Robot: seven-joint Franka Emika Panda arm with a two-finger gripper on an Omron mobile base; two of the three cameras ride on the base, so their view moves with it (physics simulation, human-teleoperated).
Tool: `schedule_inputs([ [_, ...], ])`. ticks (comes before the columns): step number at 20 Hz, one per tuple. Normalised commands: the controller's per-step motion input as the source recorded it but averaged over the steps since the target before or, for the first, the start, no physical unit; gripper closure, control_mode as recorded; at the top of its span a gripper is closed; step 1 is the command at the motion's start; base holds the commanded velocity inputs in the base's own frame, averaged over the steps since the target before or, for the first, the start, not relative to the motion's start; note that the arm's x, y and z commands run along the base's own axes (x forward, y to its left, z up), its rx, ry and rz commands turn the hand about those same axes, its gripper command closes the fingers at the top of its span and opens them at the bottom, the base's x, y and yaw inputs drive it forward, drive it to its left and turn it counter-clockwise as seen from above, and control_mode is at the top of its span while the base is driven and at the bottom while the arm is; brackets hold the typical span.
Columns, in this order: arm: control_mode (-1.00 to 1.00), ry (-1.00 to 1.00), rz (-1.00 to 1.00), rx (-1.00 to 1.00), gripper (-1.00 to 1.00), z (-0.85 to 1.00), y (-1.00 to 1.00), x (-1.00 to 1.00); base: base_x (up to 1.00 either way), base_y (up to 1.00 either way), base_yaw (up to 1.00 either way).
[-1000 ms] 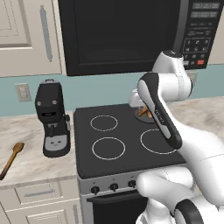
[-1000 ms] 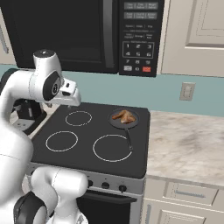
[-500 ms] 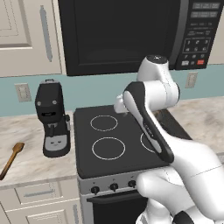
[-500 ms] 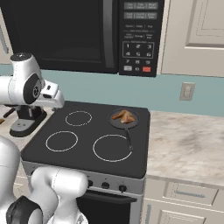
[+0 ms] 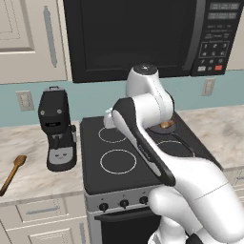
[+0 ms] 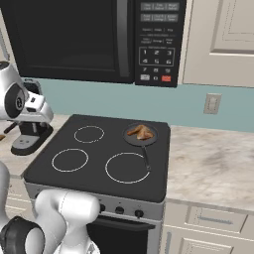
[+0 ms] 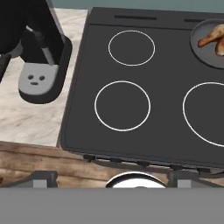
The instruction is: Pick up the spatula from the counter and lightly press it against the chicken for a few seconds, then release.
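Spatula of brown wood [image 5: 12,174] lies on the pale marbled counter [image 5: 33,183], at eight o'clock from the black coffee machine [image 5: 57,128]. The claw [image 7: 113,176], spread wide and empty, should swing toward nine o'clock and straddle it squarely. Browned chicken [image 6: 141,131] sits in a dark pan [image 6: 131,141] at two o'clock.

Marble counter [image 5: 34,182] is carrying a black coffee machine [image 5: 57,129] and, well to its left, a wooden spatula [image 5: 13,174]. Adjoining stove [image 6: 101,149] is bearing a pan [image 6: 141,142].

Arm [image 5: 143,136] bent, reaching left; tool [image 7: 113,176] facing down, jaws wide apart, empty.
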Motion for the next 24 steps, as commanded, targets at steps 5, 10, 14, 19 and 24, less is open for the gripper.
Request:
schedule_inputs([
  [5,-1.00,0.00,0.00,0.00,-1.00,0.00,0.51,-0.09,0.00,0.00,0.00],
  [10,-1.00,0.00,0.00,0.00,-1.00,0.00,0.52,-0.10,0.00,0.00,0.00],
  [14,-1.00,0.00,0.00,0.00,-1.00,-0.03,0.49,-0.17,0.00,0.00,0.00],
  [19,-1.00,0.00,0.00,0.00,-1.00,-0.10,0.43,-0.25,0.00,0.00,0.00],
  [24,-1.00,0.00,0.00,0.02,-1.00,-0.12,0.40,-0.27,0.00,0.00,0.00],
])
